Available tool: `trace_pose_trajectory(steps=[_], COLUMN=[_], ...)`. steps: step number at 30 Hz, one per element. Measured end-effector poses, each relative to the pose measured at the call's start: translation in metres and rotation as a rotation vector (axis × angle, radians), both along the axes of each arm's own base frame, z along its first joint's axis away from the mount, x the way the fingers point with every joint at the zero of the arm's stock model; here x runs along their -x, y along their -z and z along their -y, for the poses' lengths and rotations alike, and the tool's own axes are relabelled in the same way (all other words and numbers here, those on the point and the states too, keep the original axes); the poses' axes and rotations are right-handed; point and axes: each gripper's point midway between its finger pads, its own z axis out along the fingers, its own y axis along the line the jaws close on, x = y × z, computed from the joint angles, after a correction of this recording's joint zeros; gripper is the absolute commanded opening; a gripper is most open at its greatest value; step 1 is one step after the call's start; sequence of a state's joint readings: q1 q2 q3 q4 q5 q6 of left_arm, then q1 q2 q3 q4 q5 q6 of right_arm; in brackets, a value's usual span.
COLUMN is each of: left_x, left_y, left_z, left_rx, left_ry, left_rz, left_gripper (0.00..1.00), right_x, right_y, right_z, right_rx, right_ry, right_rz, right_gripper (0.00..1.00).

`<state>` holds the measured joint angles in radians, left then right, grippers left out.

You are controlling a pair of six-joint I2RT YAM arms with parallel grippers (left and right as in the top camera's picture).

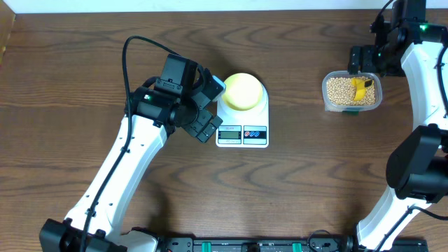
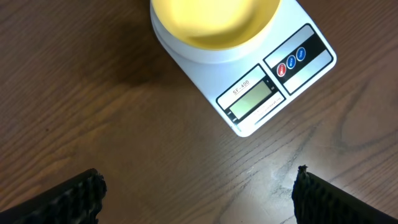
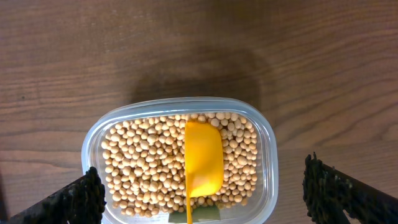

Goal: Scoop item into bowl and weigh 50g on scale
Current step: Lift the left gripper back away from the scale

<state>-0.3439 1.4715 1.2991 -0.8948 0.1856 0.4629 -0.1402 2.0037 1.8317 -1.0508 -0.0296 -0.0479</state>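
The pale yellow-green bowl [image 1: 242, 91] [image 2: 211, 22] sits empty on the white scale [image 1: 242, 135] [image 2: 273, 81]. The scale's grey display and red and blue buttons face the front. My left gripper [image 1: 212, 106] [image 2: 199, 199] hovers open just left of the scale, with only bare wood between its fingers [image 2: 74, 199]. The beige beans [image 1: 339, 91] [image 3: 149, 162] fill a clear tub [image 1: 326, 98] [image 3: 267, 143] at the far right. A yellow scoop [image 1: 360, 89] [image 3: 204, 158] lies on the beans. Open and holding nothing, my right gripper [image 1: 364, 66] [image 3: 202, 177] hangs over the tub.
The right arm's white links [image 1: 427, 91] run down the table's right edge. The left arm [image 1: 126, 168] crosses the front left. Brown wood lies between scale and tub.
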Motion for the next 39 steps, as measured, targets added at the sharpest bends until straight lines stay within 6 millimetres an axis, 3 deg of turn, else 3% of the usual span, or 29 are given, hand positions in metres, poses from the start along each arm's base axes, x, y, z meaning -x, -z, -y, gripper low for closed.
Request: trace_pose_trajectory(steps=[39], left_x=[0.0], left_y=[0.0], left_z=[0.0], left_rx=[0.006], left_ry=[-0.016], left_rz=[-0.005], left_gripper=[0.98], right_x=[0.0], right_y=[0.0], right_z=[0.0], right_rx=[0.0], right_ry=[0.0], right_rz=[0.0], right_gripper=[0.99])
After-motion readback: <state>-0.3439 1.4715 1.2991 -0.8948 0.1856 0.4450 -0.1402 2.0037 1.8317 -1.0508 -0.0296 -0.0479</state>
